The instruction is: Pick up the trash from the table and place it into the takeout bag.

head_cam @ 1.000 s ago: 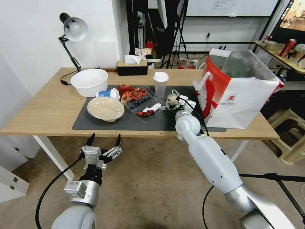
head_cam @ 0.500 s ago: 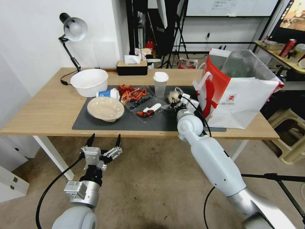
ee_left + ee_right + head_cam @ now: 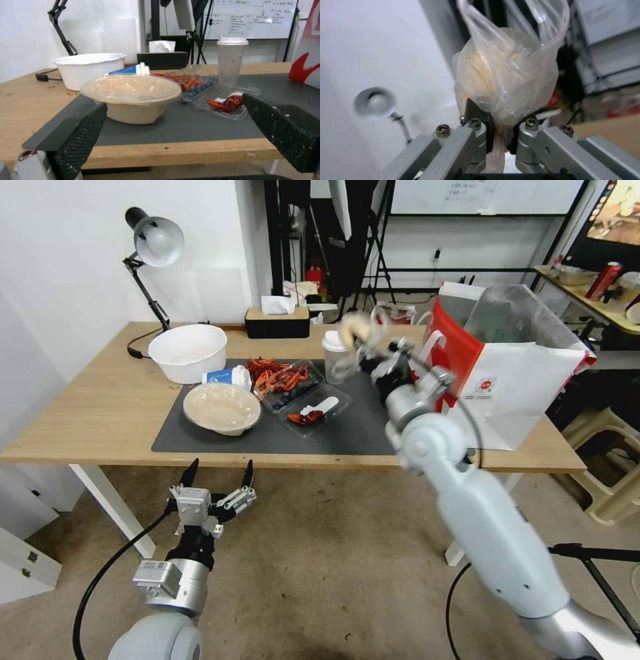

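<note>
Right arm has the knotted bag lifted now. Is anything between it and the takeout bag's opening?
Nothing visible blocks it. The right gripper holds the knotted plastic bag above the table, level with the rim of the takeout bag. The lidded cup stands on the side away from it. The bag's white handles face the approach.

1. White wall (image 3: 73,260) runs along the left side and the far left, plain and bare.
2. Floor (image 3: 320,573) is a mottled grey-brown, looks like worn concrete.
3. A silver desk lamp (image 3: 155,243) on a black jointed arm stands at the far left.
4. Behind that there's a cluster of black stands and tripods (image 3: 363,253), pretty cluttered.
5. A whiteboard (image 3: 480,195) with writing hangs on the far wall.
6. Far right, a shelf (image 3: 587,293) holds a red can (image 3: 605,280) and other bits.
7. A beige plastic stool (image 3: 610,463) sits on the floor at the right.
8. Near left, part of a white cabinet (image 3: 27,560).
</note>
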### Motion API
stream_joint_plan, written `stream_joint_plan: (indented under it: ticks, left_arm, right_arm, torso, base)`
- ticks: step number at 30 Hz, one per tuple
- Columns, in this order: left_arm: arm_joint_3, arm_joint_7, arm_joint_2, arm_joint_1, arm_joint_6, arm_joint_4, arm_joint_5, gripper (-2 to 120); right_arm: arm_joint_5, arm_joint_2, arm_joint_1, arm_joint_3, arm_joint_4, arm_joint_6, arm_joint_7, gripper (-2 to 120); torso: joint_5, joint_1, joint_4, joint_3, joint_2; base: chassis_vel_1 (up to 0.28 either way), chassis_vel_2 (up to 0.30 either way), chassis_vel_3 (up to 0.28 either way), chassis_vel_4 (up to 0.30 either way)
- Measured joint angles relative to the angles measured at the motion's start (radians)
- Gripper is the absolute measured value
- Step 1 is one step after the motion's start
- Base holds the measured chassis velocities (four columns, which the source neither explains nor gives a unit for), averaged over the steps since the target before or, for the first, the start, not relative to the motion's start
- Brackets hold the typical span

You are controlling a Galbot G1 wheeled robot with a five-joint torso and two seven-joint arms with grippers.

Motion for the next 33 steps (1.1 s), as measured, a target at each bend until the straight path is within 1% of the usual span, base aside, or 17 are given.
stream_joint_plan:
  ticks: [3, 4, 7, 8, 11, 12, 14, 15, 18, 19, 20, 24, 25, 28, 29, 32, 33]
  left_arm:
    - [0.005, 0.001, -0.004, 0.001, -0.001, -0.001, 0.006, 100]
    - [0.005, 0.001, -0.004, 0.001, -0.001, -0.001, 0.006, 100]
    - [0.009, 0.003, -0.005, 0.001, -0.003, -0.001, 0.008, 100]
    - [0.009, 0.003, -0.005, 0.001, -0.003, -0.001, 0.008, 100]
    - [0.015, 0.006, -0.007, -0.001, -0.004, -0.001, 0.010, 99]
    - [0.015, 0.006, -0.007, -0.001, -0.004, -0.001, 0.010, 99]
    - [0.017, 0.007, -0.008, -0.001, -0.005, -0.001, 0.011, 100]
    - [0.018, 0.007, -0.008, -0.001, -0.006, -0.001, 0.011, 100]
    - [0.018, 0.007, -0.007, 0.000, -0.008, -0.001, 0.011, 100]
    - [0.018, 0.007, -0.005, 0.002, -0.010, -0.002, 0.011, 100]
    - [0.018, 0.007, -0.005, 0.002, -0.010, -0.002, 0.011, 100]
    - [0.017, 0.007, -0.004, 0.002, -0.012, -0.003, 0.011, 100]
    - [0.017, 0.007, -0.004, 0.002, -0.012, -0.003, 0.011, 100]
    - [0.017, 0.007, -0.004, 0.002, -0.013, -0.003, 0.011, 100]
    - [0.017, 0.007, -0.004, 0.002, -0.013, -0.003, 0.011, 100]
    - [0.018, 0.008, -0.003, 0.001, -0.014, -0.003, 0.011, 100]
    - [0.018, 0.008, -0.003, 0.001, -0.014, -0.003, 0.011, 100]
  right_arm:
    - [-0.072, -0.053, 0.026, 0.077, 0.028, -0.060, 0.076, 4]
    - [-0.072, -0.053, 0.026, 0.077, 0.028, -0.060, 0.076, 4]
    - [-0.086, -0.106, 0.047, 0.143, 0.037, -0.145, 0.169, 4]
    - [-0.086, -0.106, 0.047, 0.143, 0.037, -0.145, 0.169, 4]
    - [-0.040, -0.145, 0.058, 0.185, 0.025, -0.230, 0.255, 4]
    - [-0.040, -0.145, 0.058, 0.185, 0.025, -0.230, 0.255, 4]
    - [0.008, -0.159, 0.060, 0.196, 0.021, -0.281, 0.302, 5]
    - [0.040, -0.163, 0.061, 0.204, 0.019, -0.314, 0.330, 11]
    - [0.068, -0.165, 0.062, 0.210, 0.019, -0.336, 0.351, 18]
    - [0.114, -0.165, 0.063, 0.219, 0.019, -0.368, 0.385, 25]
    - [0.114, -0.165, 0.063, 0.219, 0.019, -0.368, 0.385, 25]
    - [0.154, -0.166, 0.061, 0.234, 0.021, -0.394, 0.413, 44]
    - [0.154, -0.166, 0.061, 0.234, 0.021, -0.394, 0.413, 44]
    - [0.170, -0.172, 0.059, 0.246, 0.027, -0.407, 0.425, 59]
    - [0.170, -0.172, 0.059, 0.246, 0.027, -0.407, 0.425, 59]
    - [0.175, -0.180, 0.055, 0.257, 0.029, -0.412, 0.428, 72]
    - [0.175, -0.180, 0.055, 0.257, 0.029, -0.412, 0.428, 72]
  torso:
    - [0.0000, 0.000, -0.0004, 0.000, 0.000]
    - [0.0000, 0.000, -0.0004, 0.000, 0.000]
    - [-0.0001, 0.000, -0.0003, 0.000, 0.000]
    - [-0.0001, 0.000, -0.0003, 0.000, 0.000]
    - [0.0000, 0.000, -0.0005, 0.000, 0.000]
    - [0.0000, 0.000, -0.0005, 0.000, 0.000]
    - [0.0000, 0.000, -0.0003, 0.000, 0.000]
    - [-0.0002, 0.000, -0.0002, 0.000, 0.000]
    - [-0.0002, 0.000, -0.0002, 0.000, 0.000]
    - [-0.0001, 0.000, -0.0002, 0.000, 0.000]
    - [-0.0001, 0.000, -0.0002, 0.000, 0.000]
    - [-0.0003, 0.000, -0.0002, 0.000, 0.000]
    - [-0.0003, 0.000, -0.0002, 0.000, 0.000]
    - [-0.0003, 0.000, -0.0002, 0.000, 0.000]
    - [-0.0003, 0.000, -0.0002, 0.000, 0.000]
    - [-0.0003, 0.000, -0.0003, 0.000, 0.000]
    - [-0.0003, 0.000, -0.0003, 0.000, 0.000]
  base:
    - [0.000, 0.000, 0.000, 0.000]
    - [0.000, 0.000, 0.000, 0.000]
    - [0.000, 0.000, 0.000, 0.000]
    - [0.000, 0.000, 0.000, 0.000]
    - [0.000, 0.000, 0.000, 0.000]
    - [0.000, 0.000, 0.000, 0.000]
    - [0.000, 0.000, 0.000, 0.000]
    - [0.000, 0.000, 0.000, 0.000]
    - [0.000, 0.000, 0.000, 0.000]
    - [0.000, 0.000, 0.000, 0.000]
    - [0.000, 0.000, 0.000, 0.000]
    - [0.000, 0.000, 0.000, 0.000]
    - [0.000, 0.000, 0.000, 0.000]
    - [0.000, 0.000, 0.000, 0.000]
    - [0.000, 0.000, 0.000, 0.000]
    - [0.000, 0.000, 0.000, 0.000]
    - [0.000, 0.000, 0.000, 0.000]
